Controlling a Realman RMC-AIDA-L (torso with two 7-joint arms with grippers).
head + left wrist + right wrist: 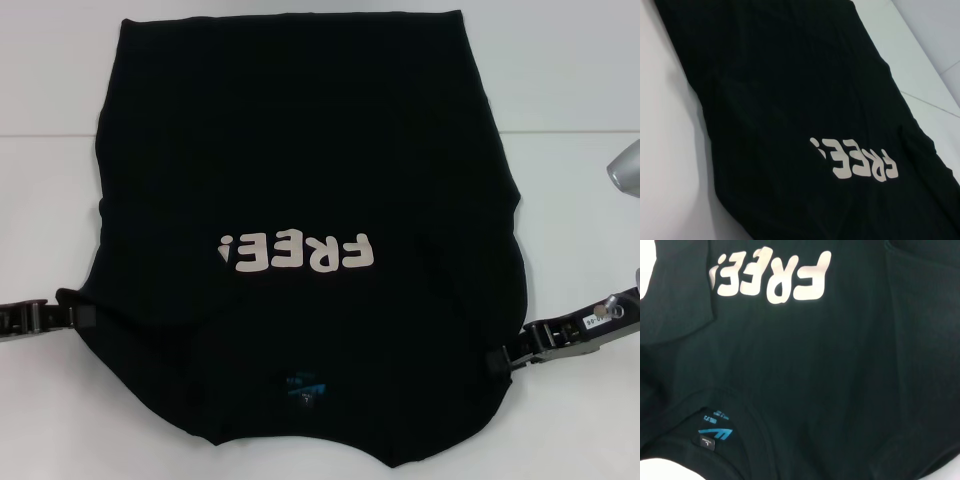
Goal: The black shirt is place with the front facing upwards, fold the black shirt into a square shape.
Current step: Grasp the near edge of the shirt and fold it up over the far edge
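Note:
The black shirt (300, 150) lies on the white table (585, 215), front up, with its collar toward me. Its white "FREE!" lettering (297, 251) reads upside down, and the small blue neck label (305, 385) shows near the front edge. No sleeves stick out, and folded-in layers show on both sides in the right wrist view. My left gripper (80, 316) holds up the shirt's left edge at shoulder height. My right gripper (498, 358) meets the right edge, a little nearer to me. The left wrist view shows the shirt (790, 75) and its lettering (855, 160); the right wrist view shows the label (715, 432).
The shirt's far hem (290, 15) lies near the table's back. Its collar end (400, 470) reaches the front edge of the head view. A grey part of my right arm (625, 170) hangs above the table at the far right.

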